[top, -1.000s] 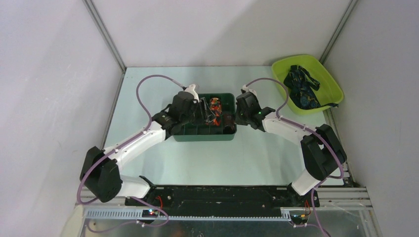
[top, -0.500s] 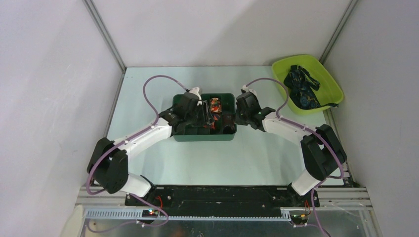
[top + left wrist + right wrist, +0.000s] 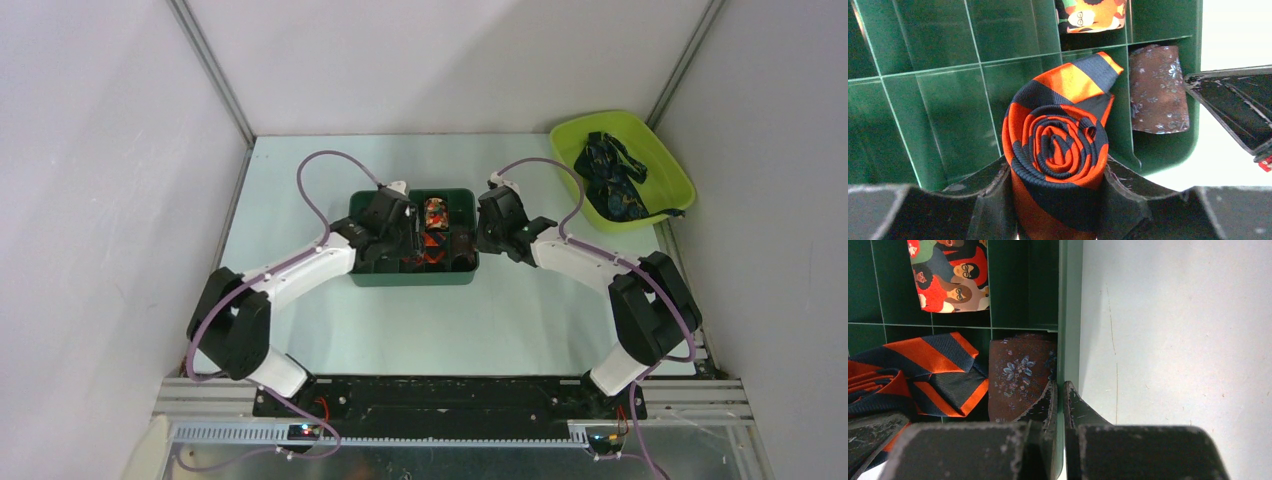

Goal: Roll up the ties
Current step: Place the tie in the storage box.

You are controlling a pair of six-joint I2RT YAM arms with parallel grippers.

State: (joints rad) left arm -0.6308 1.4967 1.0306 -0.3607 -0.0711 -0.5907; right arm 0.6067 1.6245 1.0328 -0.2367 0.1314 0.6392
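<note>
On the pale table (image 3: 520,320) the left gripper (image 3: 1055,177) clamps the rolled orange-and-navy tie (image 3: 1058,142) at a cell of the green box (image 3: 412,279), whose right wall the right gripper (image 3: 1060,392) pinches shut; if released too early, the roll can spring open or catch a divider.

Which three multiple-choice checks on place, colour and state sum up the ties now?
1. Where do the dark navy ties lie? A in the green tray; B in the lime bin; C in the left gripper.
2. What colours has the rolled tie? A brown floral; B plain purple; C orange with navy stripes.
3. How is the left gripper? A shut on the rolled tie; B open, empty; C hidden.
1 B: heaped there, far right. 2 C: left wrist view shows it. 3 A: fingers press its sides.
</note>
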